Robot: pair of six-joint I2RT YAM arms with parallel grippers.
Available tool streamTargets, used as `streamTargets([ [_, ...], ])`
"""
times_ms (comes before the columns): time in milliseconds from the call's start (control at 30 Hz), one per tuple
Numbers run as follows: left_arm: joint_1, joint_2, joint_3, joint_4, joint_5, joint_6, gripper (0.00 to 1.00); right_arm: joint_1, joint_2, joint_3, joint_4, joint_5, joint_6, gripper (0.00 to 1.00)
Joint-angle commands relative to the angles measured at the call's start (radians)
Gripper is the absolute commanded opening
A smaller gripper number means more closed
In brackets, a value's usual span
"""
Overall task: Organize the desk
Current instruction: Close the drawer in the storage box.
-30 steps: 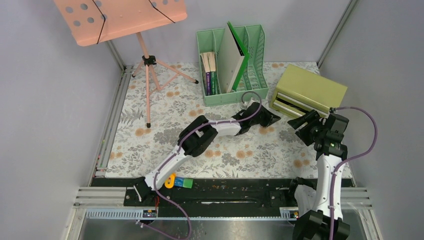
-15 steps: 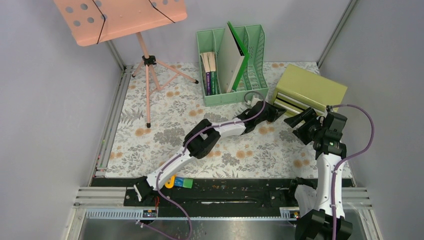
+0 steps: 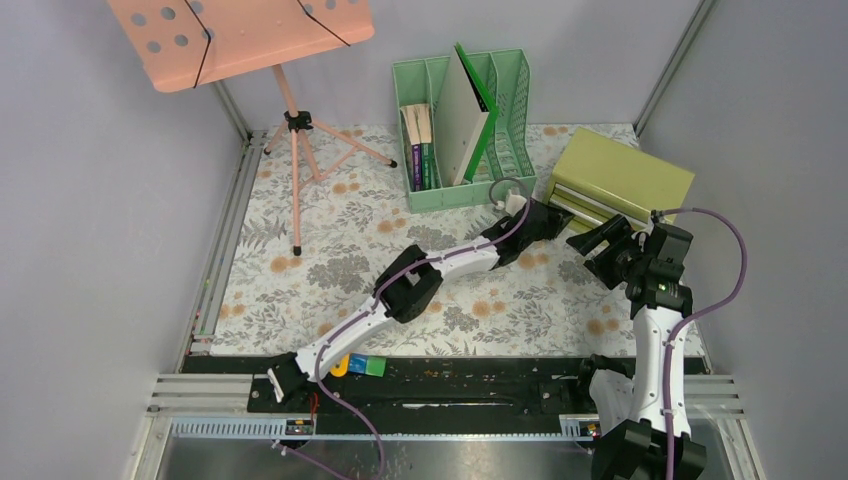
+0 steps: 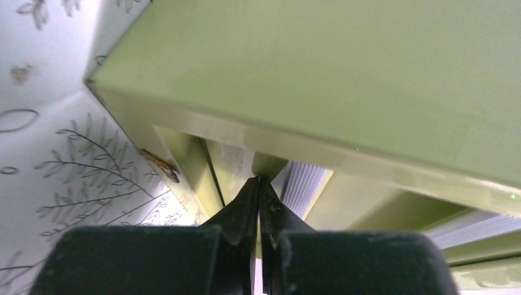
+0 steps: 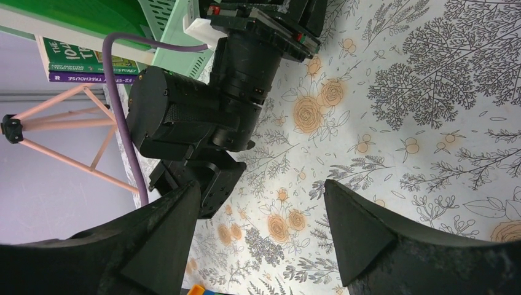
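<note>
The desk [image 3: 300, 290] lies flat; pale cloth, grey-green ferns, orange flowers; metal rails [image 3: 222, 240] frame it.

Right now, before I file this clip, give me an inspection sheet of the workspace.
Surface: desk covered in floral cloth, metal rails along its edges.
Job's things: olive-green drawer box at right rear; mint file organizer holding books and a green-edged folder.
Clutter: small coloured blocks by the left arm's base.
Grippers: left gripper shut, tips at the drawer box's front; right gripper open, empty, above the cloth.
Cables: purple cable looping along each arm, clear of objects.
Surroundings: pink music stand at left rear; grey walls.
</note>
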Motion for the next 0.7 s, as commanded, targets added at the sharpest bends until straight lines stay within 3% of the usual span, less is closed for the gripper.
streamTargets([
  [0,-0.013,0.027,0.118,-0.009,-0.139,-0.011,0.0,0.014,-0.004,0.053,-0.004,-0.021,-0.016,0.81],
  [333,-0.01,-0.058,-0.061,0.095,-0.071,0.017,0.0,0.014,-0.016,0.047,-0.012,-0.022,-0.022,0.81],
  [467,-0.009,-0.16,-0.231,0.194,-0.03,0.118,0.0,0.017,-0.02,0.049,-0.012,-0.027,-0.023,0.82],
  [667,-0.013,-0.375,-0.512,0.316,-0.037,0.225,0.09,0.024,-0.031,0.044,-0.012,-0.032,-0.022,0.82],
])
